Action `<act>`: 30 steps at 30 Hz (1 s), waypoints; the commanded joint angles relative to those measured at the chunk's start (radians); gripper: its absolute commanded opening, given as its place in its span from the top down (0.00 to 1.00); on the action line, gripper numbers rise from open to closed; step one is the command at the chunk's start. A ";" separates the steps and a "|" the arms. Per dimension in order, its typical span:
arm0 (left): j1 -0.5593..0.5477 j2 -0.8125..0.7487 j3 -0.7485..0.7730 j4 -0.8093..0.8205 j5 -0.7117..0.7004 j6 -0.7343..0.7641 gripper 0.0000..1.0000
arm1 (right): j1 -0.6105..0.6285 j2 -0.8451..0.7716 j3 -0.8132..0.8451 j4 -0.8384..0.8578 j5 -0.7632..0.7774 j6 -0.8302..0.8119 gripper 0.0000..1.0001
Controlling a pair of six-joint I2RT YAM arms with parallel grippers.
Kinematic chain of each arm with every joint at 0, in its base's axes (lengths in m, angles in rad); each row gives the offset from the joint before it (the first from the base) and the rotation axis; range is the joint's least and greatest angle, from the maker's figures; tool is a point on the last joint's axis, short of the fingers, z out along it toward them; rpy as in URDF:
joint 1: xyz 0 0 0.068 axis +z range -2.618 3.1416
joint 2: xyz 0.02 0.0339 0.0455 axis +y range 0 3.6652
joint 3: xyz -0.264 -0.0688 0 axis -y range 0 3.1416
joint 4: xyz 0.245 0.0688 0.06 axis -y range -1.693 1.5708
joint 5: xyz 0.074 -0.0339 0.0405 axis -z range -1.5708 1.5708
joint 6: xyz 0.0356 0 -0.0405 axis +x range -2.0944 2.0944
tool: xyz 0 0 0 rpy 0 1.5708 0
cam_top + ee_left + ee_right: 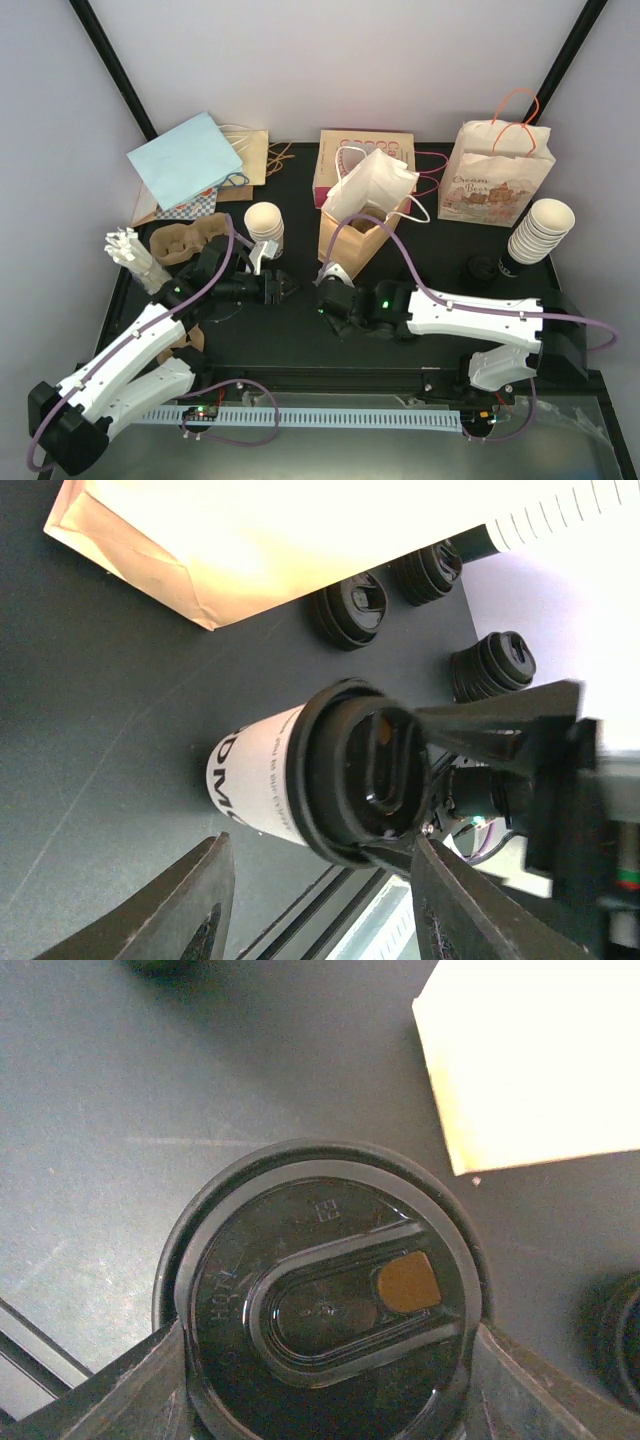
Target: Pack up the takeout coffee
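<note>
Lidded takeout coffee [322, 1312] mid-counter [300, 338], just near of open brown bag [343, 246]. My right fingers [125, 1392] clamped on lid rim; left fingers [190, 910] apart, holding nothing. Step: bagging. Next: lift upright, lower into bag.

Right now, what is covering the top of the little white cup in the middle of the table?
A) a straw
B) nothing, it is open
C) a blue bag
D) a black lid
D: a black lid sits over the rim of the cup, and the right wrist view looks straight down on its sip slot.
</note>
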State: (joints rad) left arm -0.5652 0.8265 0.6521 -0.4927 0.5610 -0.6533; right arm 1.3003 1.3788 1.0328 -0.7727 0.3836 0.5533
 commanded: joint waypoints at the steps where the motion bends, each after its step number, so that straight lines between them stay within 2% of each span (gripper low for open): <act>1: -0.002 -0.018 0.011 -0.011 -0.008 0.019 0.50 | -0.021 -0.034 0.122 -0.111 0.051 -0.059 0.49; 5: -0.002 -0.036 0.019 -0.028 -0.040 0.024 0.50 | -0.024 -0.059 0.093 -0.090 0.012 -0.060 0.49; 12: -0.001 -0.048 0.020 -0.021 -0.065 0.023 0.50 | -0.021 -0.036 -0.195 0.059 -0.117 -0.001 0.50; 16: -0.002 -0.031 0.021 -0.010 -0.053 0.026 0.50 | -0.021 -0.047 -0.249 0.079 -0.118 0.013 0.50; 21: -0.001 -0.002 0.037 -0.005 -0.035 0.024 0.50 | -0.022 -0.084 -0.211 0.052 -0.074 -0.001 0.50; 26: 0.000 0.023 0.090 -0.008 -0.042 0.048 0.49 | -0.030 -0.136 -0.060 -0.076 -0.011 -0.034 0.50; 30: -0.002 0.087 0.210 -0.062 -0.084 0.113 0.40 | -0.063 -0.210 0.120 -0.188 -0.008 -0.087 0.49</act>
State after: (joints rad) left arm -0.5652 0.8684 0.7208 -0.5255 0.5121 -0.6132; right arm 1.2663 1.2514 0.9878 -0.8299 0.3405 0.5171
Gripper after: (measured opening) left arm 0.562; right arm 0.667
